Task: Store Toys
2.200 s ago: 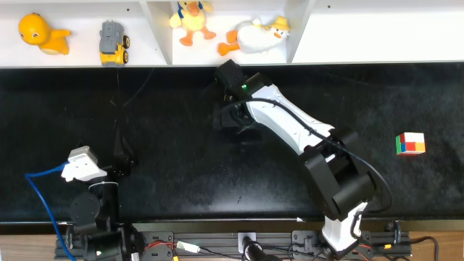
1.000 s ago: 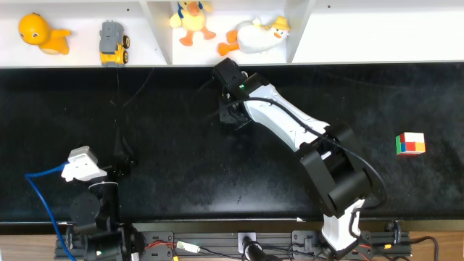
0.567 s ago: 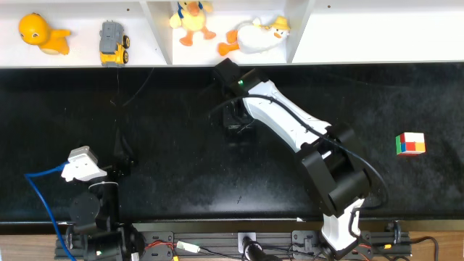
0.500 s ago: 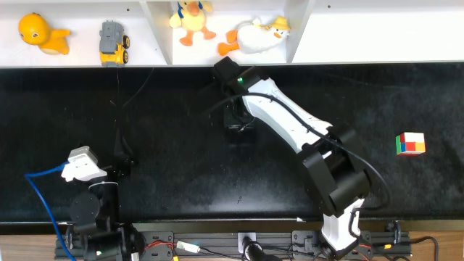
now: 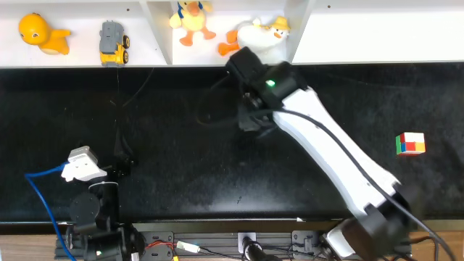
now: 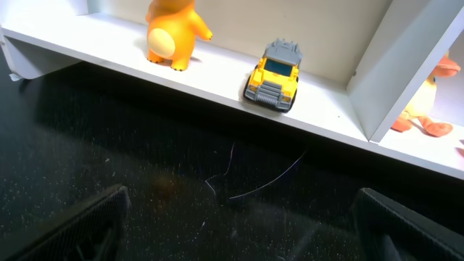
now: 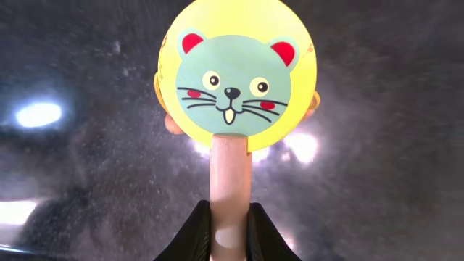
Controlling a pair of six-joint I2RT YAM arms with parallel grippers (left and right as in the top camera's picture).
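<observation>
Start at the shelf's [image 5: 362, 43] left compartment: you have an orange dinosaur-like figure there, and beside it a yellow-and-grey truck [image 5: 114, 43]. Your left gripper [image 6: 239, 203] faces that compartment across the black tabletop [image 5: 145, 145], fingers spread wide and holding nothing. The middle compartment holds a yellow duck [image 5: 192, 20] and a white duck [image 5: 257, 36]. Your right gripper [image 7: 230, 230] is clamped on the wooden handle of a round yellow cat-face toy [image 7: 235, 76], which it holds over the tabletop. Far to the right, a multicoloured cube [image 5: 411, 143] rests on the tabletop.
</observation>
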